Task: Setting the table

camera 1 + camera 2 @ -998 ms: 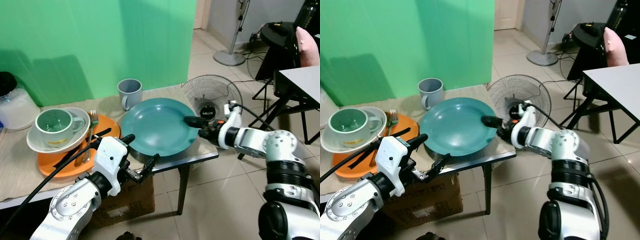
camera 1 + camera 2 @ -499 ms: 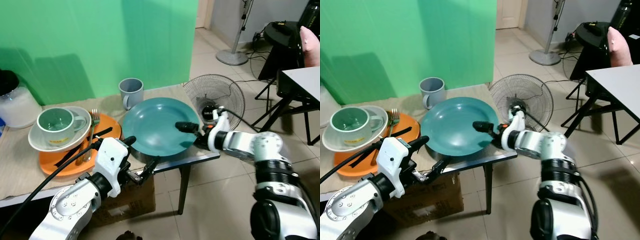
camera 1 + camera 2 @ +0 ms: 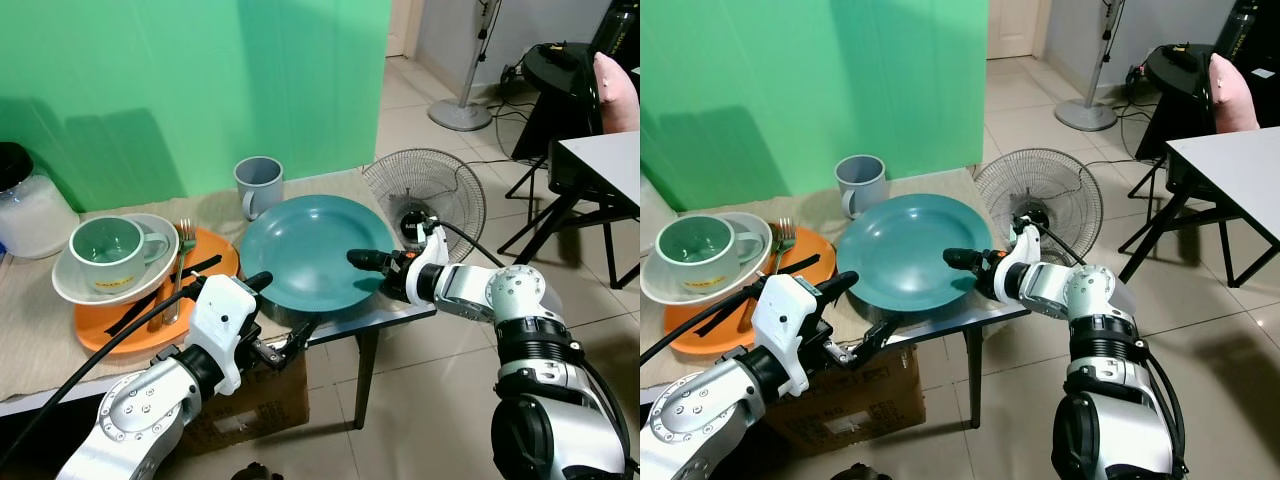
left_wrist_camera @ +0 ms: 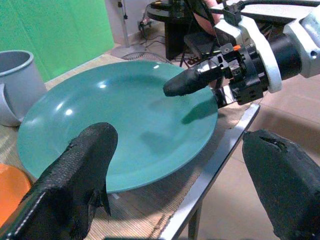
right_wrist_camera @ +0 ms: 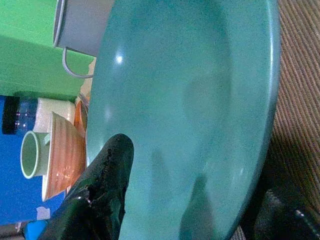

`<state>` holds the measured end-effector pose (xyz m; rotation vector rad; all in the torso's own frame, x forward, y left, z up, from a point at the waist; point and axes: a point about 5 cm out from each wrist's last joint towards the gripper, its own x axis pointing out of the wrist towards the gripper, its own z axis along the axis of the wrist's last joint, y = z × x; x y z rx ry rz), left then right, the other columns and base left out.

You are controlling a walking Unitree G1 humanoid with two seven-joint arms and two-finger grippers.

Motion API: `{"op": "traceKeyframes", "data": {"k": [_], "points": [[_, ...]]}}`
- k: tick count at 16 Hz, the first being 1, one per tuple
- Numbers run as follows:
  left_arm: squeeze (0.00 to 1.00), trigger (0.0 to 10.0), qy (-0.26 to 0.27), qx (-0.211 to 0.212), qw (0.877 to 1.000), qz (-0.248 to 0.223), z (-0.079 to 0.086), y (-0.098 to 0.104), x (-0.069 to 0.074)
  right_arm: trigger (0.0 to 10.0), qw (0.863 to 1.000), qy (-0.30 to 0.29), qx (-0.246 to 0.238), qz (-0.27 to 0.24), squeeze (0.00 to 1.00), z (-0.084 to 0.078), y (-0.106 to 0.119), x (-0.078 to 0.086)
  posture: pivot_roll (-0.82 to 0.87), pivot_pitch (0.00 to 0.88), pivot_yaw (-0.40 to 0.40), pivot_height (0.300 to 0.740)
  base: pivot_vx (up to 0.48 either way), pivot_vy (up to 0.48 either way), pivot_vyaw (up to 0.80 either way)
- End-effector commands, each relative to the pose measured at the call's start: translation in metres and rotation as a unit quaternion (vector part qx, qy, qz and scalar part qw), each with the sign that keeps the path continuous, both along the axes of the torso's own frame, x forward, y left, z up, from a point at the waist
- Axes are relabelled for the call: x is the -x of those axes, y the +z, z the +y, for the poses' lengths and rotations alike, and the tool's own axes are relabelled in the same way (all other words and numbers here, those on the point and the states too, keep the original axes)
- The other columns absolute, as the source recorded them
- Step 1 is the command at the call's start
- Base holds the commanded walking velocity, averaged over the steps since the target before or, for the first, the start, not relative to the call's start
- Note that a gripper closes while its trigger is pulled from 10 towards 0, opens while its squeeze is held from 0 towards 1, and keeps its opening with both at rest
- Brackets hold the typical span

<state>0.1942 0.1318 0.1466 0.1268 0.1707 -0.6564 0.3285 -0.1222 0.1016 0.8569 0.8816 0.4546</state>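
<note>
A large teal plate (image 3: 300, 250) lies on the woven mat at the table's right end. My right gripper (image 3: 368, 272) is at the plate's right rim, open. One black finger (image 4: 192, 81) hovers over the plate's surface and casts a shadow on it, while the other sits low by the rim. My left gripper (image 3: 283, 308) is open at the table's front edge, just in front of the plate, with nothing between its fingers. A grey mug (image 3: 258, 185) stands behind the plate.
At the left, an orange plate (image 3: 218, 258) carries a white bowl with a green cup (image 3: 105, 245), a fork (image 3: 184, 255) and dark utensils. A black-lidded jar (image 3: 25, 210) stands far left. A floor fan (image 3: 428, 190) is beside the table; a cardboard box (image 3: 255, 400) sits underneath.
My right gripper has reached further left, its upper finger now well over the plate's right part. The plate and my left arm have stayed put.
</note>
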Motion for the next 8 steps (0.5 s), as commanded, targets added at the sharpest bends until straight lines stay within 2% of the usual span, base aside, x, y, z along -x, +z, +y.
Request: {"op": "traceKeyframes", "data": {"k": [1,8], "points": [[0.0,10.0,-0.009,-0.001,1.0,0.002,-0.0018,0.0013,0.0019,0.0,1.0,0.003,0.008,0.011,0.0,0.0048,-0.0027,-0.0004,-0.05,0.0,0.039,0.74,0.0,0.0,0.0],[0.0,10.0,-0.01,-0.003,1.0,0.002,-0.0018,0.0012,0.0021,0.0,0.999,-0.001,0.013,0.029,0.0,0.0054,-0.0096,0.0004,-0.04,0.0,0.033,0.74,0.0,0.0,0.0]]}}
